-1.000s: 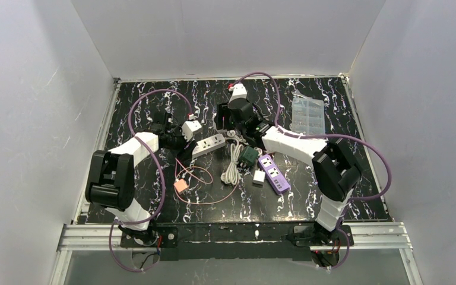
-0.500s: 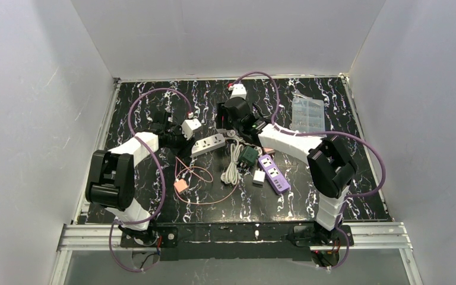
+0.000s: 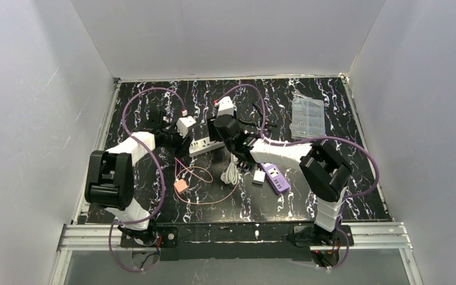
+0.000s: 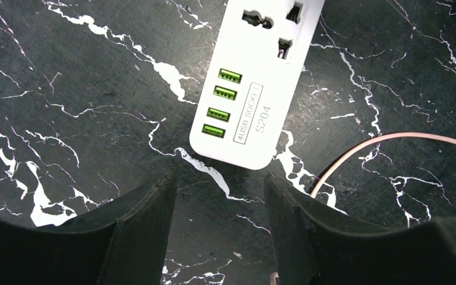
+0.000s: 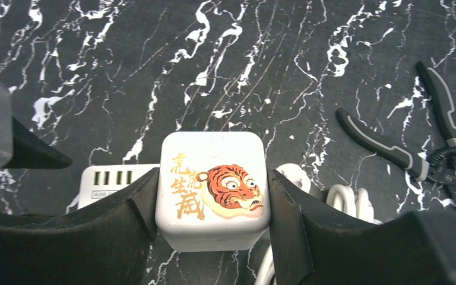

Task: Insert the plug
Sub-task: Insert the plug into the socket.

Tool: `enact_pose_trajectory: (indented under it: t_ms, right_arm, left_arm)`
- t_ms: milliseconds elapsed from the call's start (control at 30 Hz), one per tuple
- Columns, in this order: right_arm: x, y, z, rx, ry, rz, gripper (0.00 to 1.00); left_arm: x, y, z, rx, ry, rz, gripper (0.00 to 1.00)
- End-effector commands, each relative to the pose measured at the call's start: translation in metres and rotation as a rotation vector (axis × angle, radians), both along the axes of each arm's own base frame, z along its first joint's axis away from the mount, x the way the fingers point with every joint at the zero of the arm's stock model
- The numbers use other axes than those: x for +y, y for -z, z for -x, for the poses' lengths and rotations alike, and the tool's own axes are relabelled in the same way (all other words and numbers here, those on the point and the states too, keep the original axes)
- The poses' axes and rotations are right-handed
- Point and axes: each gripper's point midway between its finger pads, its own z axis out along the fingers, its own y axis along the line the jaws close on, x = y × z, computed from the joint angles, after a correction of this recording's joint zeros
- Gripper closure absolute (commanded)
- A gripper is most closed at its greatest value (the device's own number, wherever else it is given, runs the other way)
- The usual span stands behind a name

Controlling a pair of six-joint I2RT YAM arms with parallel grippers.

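Observation:
The plug (image 5: 212,190) is a white cube with an orange tiger face and gold characters. My right gripper (image 5: 212,205) is shut on its two sides and holds it just above the table. Directly behind the plug lies the white power strip (image 5: 111,181), with its green USB ports showing to the left. In the left wrist view the strip (image 4: 255,89) shows its USB ports and a universal socket. My left gripper (image 4: 219,187) stands open just short of the strip's near end, nothing between its fingers. From above, the right gripper (image 3: 227,135) hovers over the strip (image 3: 205,144).
Black-and-grey pliers (image 5: 427,142) lie to the right of the plug. A coiled white cable (image 3: 233,169), a purple power strip (image 3: 274,177) and a small white adapter (image 3: 259,176) sit by the right arm. A pink cable with a pink block (image 3: 180,186) lies near the left arm. A clear plastic box (image 3: 307,116) is at the back right.
My right arm has swung left with the plug, from beside the strip's right end to over the strip. The left gripper has shifted slightly back and left.

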Motion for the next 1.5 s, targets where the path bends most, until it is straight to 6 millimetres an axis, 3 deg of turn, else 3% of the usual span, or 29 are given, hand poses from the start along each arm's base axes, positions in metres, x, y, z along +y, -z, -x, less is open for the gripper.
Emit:
enact_pose_trajectory:
  t_ms: [0, 267, 600, 967, 1267, 1467]
  right_arm:
    - [-0.002, -0.019, -0.008, -0.130, 0.066, -0.012, 0.99]
    - [-0.003, -0.013, -0.006, -0.144, 0.067, -0.027, 0.99]
    - [0.009, -0.006, -0.006, -0.145, 0.048, -0.049, 0.99]
    - [0.014, 0.011, -0.005, -0.131, 0.046, -0.050, 0.99]
    - [0.009, -0.002, -0.010, -0.186, 0.056, -0.014, 0.99]
    - [0.010, 0.000, -0.011, -0.199, 0.045, 0.000, 0.99]
  left_arm:
    - [-0.003, -0.003, 0.007, 0.022, 0.030, 0.022, 0.44]
    - [-0.002, -0.001, 0.002, 0.021, 0.041, 0.007, 0.39]
    - [0.001, -0.001, -0.006, 0.003, 0.062, -0.023, 0.50]
    - [0.000, 0.002, -0.005, -0.006, 0.102, -0.048, 0.51]
    - [0.000, -0.001, -0.006, -0.017, 0.103, -0.056, 0.51]
    - [0.000, -0.001, -0.007, -0.021, 0.106, -0.060, 0.52]
